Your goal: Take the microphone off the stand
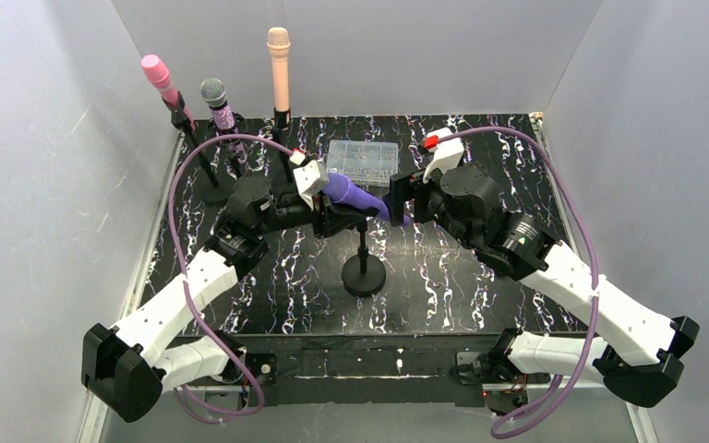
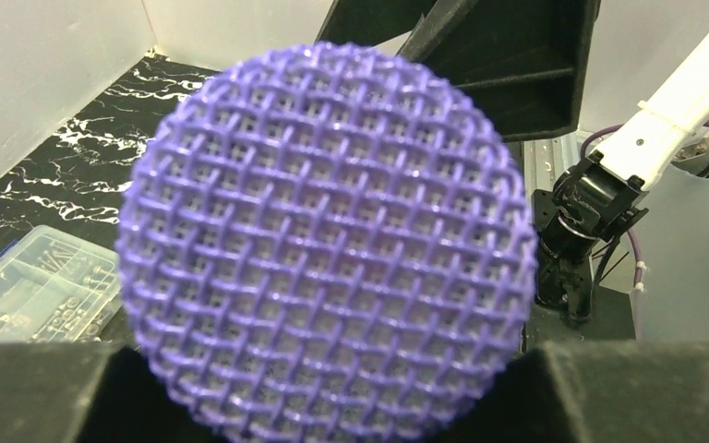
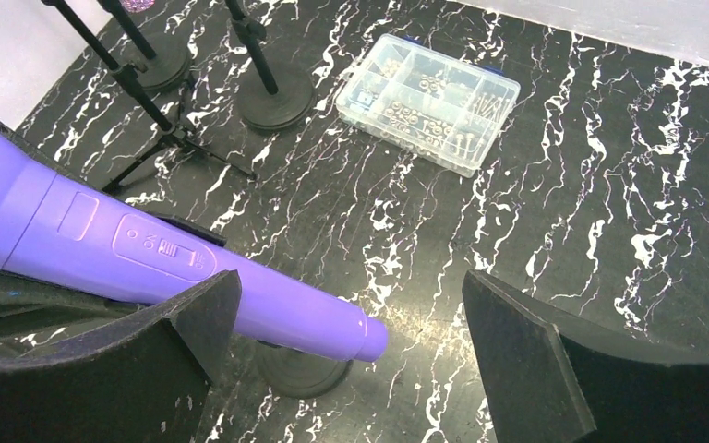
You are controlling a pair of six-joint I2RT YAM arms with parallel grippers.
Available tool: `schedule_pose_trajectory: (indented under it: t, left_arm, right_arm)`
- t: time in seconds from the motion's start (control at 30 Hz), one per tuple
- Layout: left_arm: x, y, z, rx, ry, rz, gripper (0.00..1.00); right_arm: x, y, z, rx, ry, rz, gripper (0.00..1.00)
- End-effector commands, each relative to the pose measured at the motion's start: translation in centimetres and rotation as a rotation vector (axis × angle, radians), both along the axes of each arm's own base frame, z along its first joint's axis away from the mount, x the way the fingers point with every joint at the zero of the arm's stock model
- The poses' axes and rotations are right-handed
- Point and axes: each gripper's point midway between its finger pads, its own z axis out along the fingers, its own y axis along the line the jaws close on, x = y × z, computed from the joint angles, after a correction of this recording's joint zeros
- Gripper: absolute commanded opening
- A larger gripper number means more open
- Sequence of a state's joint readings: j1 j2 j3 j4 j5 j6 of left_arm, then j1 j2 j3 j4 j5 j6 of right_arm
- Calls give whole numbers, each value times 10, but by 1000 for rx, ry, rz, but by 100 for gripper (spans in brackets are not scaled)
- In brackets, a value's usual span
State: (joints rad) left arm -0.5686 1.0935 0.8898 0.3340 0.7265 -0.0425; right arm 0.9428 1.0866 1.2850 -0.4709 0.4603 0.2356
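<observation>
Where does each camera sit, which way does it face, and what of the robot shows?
Top external: above and behind the bases, looking down on the table; left arm and right arm both show, meeting at the purple microphone.
Left wrist: looks along the left fingers at the microphone's mesh head; right arm beyond.
Right wrist: looks down past the open right fingers onto the microphone's tail and the stand base.
Shared: all three show the microphone and the parts box.
</observation>
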Motion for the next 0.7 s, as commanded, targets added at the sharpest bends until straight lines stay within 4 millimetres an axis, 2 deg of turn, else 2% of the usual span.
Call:
schedule_pose_trajectory:
  t: [0.0,0.1,0.23,0.43,0.47,0.67]
  left_arm:
    - [-9,7,30,-42,-117,15,0]
    - [-9,8,26,-17,-136,16,13]
    - [-8,9,20,8,-134,27,39]
    - [-7,12,18,25,-136,45,64]
    - [-7,13,17,27,-138,51,71]
    - [-3,28,14,60,-152,139,90]
  right_arm:
    - [-5,1,14,42,-20,27,100]
    - [-7,5,15,45,-18,50,100]
    - [-10,13,17,45,-20,99,100]
    - [-11,18,20,44,-27,128,100]
    - [-11,18,21,46,-30,132,100]
    - [-15,24,28,52,-45,178,100]
